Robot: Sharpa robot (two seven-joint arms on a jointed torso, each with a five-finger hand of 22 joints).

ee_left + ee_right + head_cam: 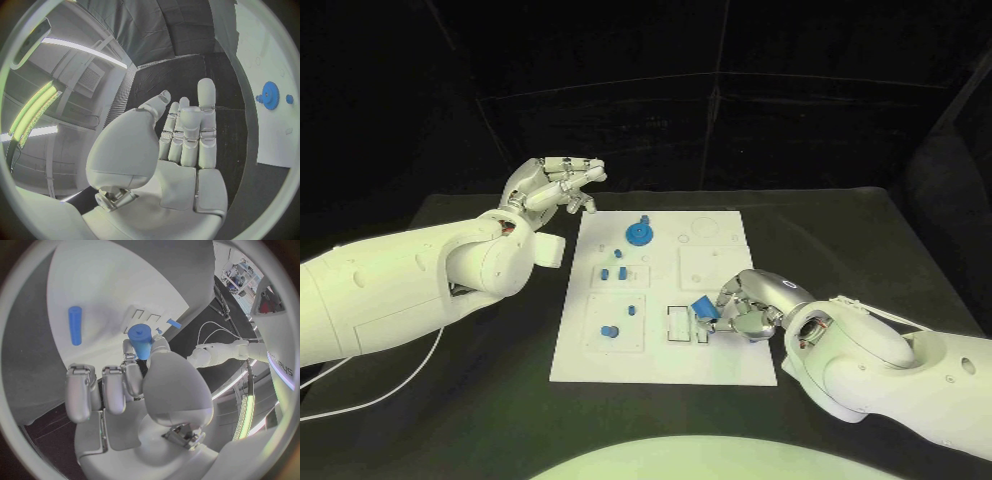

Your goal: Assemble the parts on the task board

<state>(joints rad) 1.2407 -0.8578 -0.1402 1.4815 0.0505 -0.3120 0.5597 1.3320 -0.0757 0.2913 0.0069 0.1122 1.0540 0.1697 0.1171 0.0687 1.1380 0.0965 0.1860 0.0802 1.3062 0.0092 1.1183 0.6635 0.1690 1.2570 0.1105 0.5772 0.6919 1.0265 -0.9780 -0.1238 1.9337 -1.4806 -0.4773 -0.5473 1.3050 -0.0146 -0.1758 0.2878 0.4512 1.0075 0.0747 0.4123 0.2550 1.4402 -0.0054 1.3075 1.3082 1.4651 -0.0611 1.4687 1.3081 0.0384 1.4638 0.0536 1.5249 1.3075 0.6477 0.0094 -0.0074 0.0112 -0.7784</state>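
Your left hand hovers off the task board's far left corner, fingers loosely apart, holding nothing. The blue gear and small blue parts look seated down the board's left half. Your right hand pinches a blue peg over the near-right slots; that insertion is still pending, I'd judge.

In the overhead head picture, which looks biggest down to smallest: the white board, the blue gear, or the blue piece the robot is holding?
1. White task board
2. Blue gear
3. Blue piece in the right robot hand, partly hidden by fingers, so only roughly ranked.
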